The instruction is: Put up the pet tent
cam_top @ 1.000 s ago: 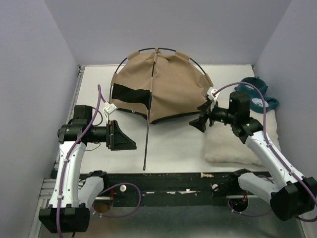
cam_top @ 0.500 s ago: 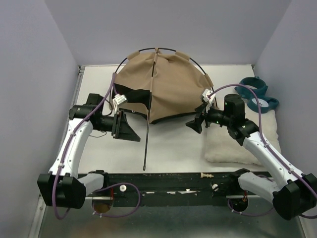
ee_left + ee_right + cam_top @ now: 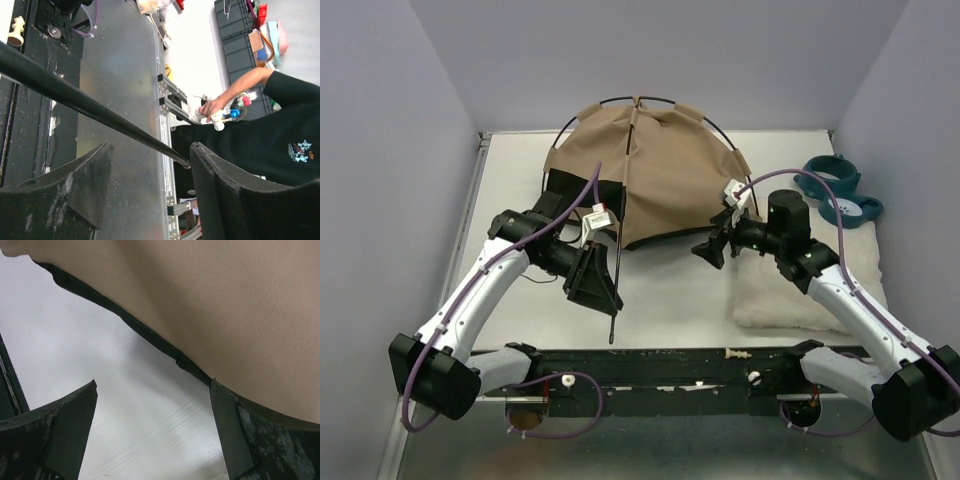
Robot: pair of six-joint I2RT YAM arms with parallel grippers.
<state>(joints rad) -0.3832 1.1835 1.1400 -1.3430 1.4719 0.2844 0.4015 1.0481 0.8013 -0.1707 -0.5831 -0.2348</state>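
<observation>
- Pet tent [image 3: 660, 180] parts come first at the near side: one thin black pole [image 3: 617, 270] runs loose from the top of the dome down across the white table [image 3: 670, 290]. Its free end lies close to the black rail [image 3: 660, 360] at the near edge.
- The left gripper [image 3: 605, 300] sits just left of that pole's near stretch, pointing near and to the right. In the left wrist view its jaws stand wide apart [image 3: 150, 150] and the pole [image 3: 90, 107] crosses the gap, ending close to one finger [image 3: 215, 190]. Whether any finger touches the pole cannot be told, and nothing is clamped.
- The right gripper [image 3: 707, 250] hangs right of centre, at the tent's near right hem, pointing left. Its jaws are spread wide as well [image 3: 152, 385] and hold nothing. The wrist view shows the black trim [image 3: 125, 315] of the hem running diagonally between the two fingers, with tan fabric above it and bare table below.
- A white fluffy cushion [image 3: 790, 295] lies on the right side of the table, under the right arm.
- The tent itself stands as a low tan dome at the middle far part of the table. A black panel shows on its left side, and a curved black pole arches over the top.
- A teal bowl stand [image 3: 835, 190] sits at the far right, beyond the cushion and apart from the tent.
</observation>
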